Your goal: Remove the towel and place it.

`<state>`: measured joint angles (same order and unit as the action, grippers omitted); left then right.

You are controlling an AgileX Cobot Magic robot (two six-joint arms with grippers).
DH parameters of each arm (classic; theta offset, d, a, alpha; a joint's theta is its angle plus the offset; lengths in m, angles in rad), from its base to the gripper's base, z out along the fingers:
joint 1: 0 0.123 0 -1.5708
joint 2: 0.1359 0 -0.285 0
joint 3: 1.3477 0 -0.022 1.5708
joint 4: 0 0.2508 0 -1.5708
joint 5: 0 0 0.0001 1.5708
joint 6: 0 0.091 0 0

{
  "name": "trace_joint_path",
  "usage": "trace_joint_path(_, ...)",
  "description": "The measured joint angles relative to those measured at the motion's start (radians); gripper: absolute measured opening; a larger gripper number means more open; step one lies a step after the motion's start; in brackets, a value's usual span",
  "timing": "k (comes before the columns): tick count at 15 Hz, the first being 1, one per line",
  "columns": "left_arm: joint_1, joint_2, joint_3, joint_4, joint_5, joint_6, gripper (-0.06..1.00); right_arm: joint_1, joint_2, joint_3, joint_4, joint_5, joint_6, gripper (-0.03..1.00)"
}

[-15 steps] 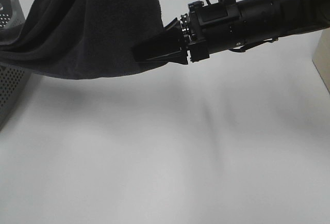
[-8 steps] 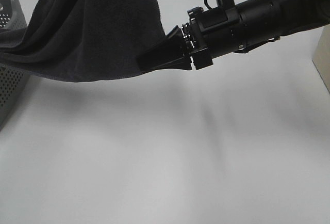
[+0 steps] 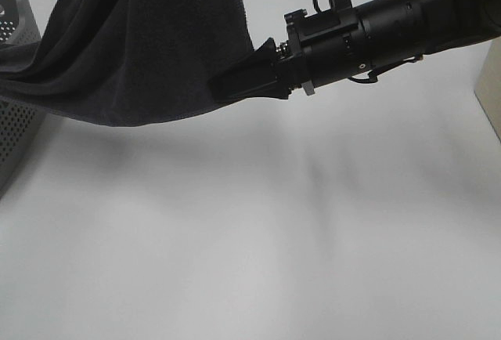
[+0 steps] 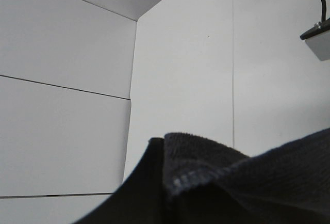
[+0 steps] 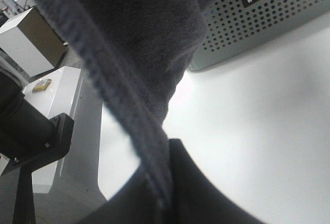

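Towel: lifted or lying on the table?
Lifted. The towel hangs clear of the table, its shadow on the surface below; the right claw is shut on its hemmed edge.

Overhead view: bright, even, diffuse light. White desk (image 3: 250,262) near washed out, no hard glare. Soft, faint-edged shadows on desk below towel (image 3: 141,42) and right arm (image 3: 407,23). Both read almost black, little surface detail. Picture slightly soft and grainy.

Left wrist view: pale panels evenly lit. Towel close to lens, fuzzy.

Right wrist view: towel hem blurred in foreground. Blown-out bright patch on desk behind it. Basket (image 5: 268,22) perforations sharper, in shade.
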<state>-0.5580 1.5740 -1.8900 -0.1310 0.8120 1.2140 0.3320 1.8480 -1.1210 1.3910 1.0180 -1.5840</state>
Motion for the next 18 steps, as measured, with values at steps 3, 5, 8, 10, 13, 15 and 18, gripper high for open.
trace_joint_path(3, 0.0, 0.0, 0.0, 0.0, 0.0, -0.046, 0.0, 0.0, -0.01, -0.07, -0.113, -0.018, 0.191, 0.01)
trace_joint_path(5, 0.0, 0.0, 0.0, 0.0, 0.0, -0.055, 0.0, 0.0, -0.048, -0.183, -0.303, -0.016, 0.429, 0.01)
trace_joint_path(8, 0.0, 0.0, 0.0, 0.018, -0.016, -0.188, 0.0, 0.0, -0.124, -0.468, -0.698, 0.113, 0.881, 0.01)
trace_joint_path(10, 0.0, 0.0, 0.0, 0.076, -0.071, -0.318, 0.0, 0.0, -0.129, -0.643, -0.878, 0.181, 1.038, 0.01)
trace_joint_path(13, 0.003, 0.007, 0.0, 0.196, -0.185, -0.395, 0.0, 0.0, -0.129, -0.833, -1.082, 0.195, 1.158, 0.01)
trace_joint_path(15, 0.003, 0.028, 0.0, 0.243, -0.298, -0.415, 0.0, 0.0, -0.123, -0.928, -1.157, 0.2, 1.191, 0.01)
trace_joint_path(18, 0.003, 0.049, 0.0, 0.257, -0.419, -0.548, 0.0, 0.0, -0.093, -1.038, -1.272, 0.201, 1.276, 0.01)
